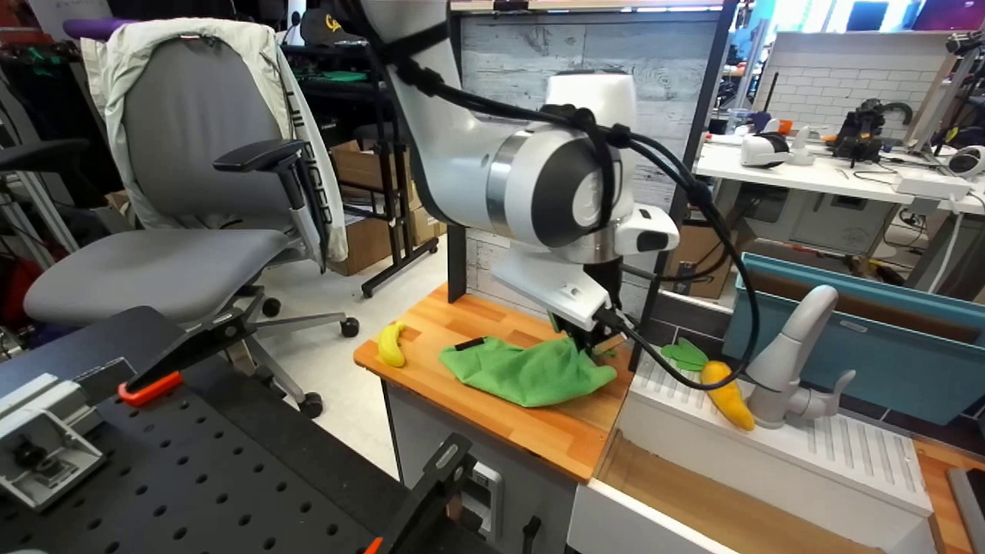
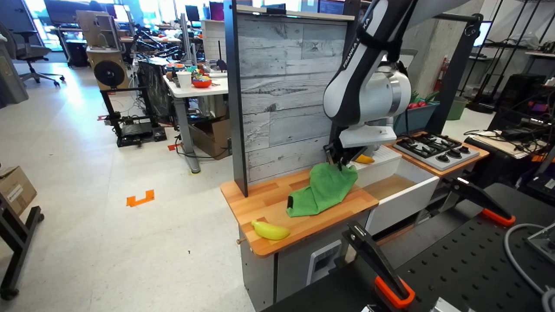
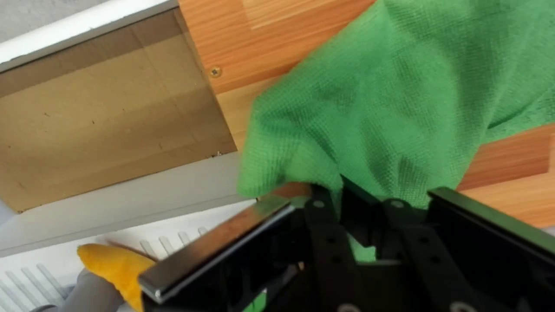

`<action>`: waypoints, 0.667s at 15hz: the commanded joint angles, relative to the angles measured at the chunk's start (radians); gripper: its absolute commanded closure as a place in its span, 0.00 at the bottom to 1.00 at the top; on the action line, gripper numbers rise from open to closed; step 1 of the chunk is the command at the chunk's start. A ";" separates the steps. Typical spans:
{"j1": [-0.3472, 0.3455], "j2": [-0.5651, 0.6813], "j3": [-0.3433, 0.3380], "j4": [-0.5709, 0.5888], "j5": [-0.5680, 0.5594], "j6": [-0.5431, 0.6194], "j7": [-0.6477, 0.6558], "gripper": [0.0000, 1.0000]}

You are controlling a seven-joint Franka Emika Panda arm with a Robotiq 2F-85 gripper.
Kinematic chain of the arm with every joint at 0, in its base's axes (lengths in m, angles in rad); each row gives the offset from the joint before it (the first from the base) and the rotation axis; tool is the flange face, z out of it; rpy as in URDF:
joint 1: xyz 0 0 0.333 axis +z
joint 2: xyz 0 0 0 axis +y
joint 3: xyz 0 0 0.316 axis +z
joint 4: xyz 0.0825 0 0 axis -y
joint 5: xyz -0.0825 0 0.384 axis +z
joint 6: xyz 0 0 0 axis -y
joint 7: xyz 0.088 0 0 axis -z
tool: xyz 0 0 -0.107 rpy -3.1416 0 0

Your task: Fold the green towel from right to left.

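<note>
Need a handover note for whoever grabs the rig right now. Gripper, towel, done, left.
Gripper: shut on the green towel, near the end by the sink.
Towel: rumpled on the wooden counter, black tag at the end away from the sink.
Done: towel gripped.
Left: no finished fold shows. Probably carry the held end over toward the tag, lay it down, let go.
Watch: yellow banana past the tag end, clear of the towel.

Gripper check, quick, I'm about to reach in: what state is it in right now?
Gripper: closed, holding a pinch of the green towel.
</note>
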 commanded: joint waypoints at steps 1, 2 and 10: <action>0.131 -0.152 -0.066 -0.222 -0.025 0.099 0.059 0.98; 0.170 -0.173 -0.082 -0.251 -0.029 0.102 0.070 0.98; 0.354 -0.180 -0.088 -0.216 -0.116 0.009 0.078 0.98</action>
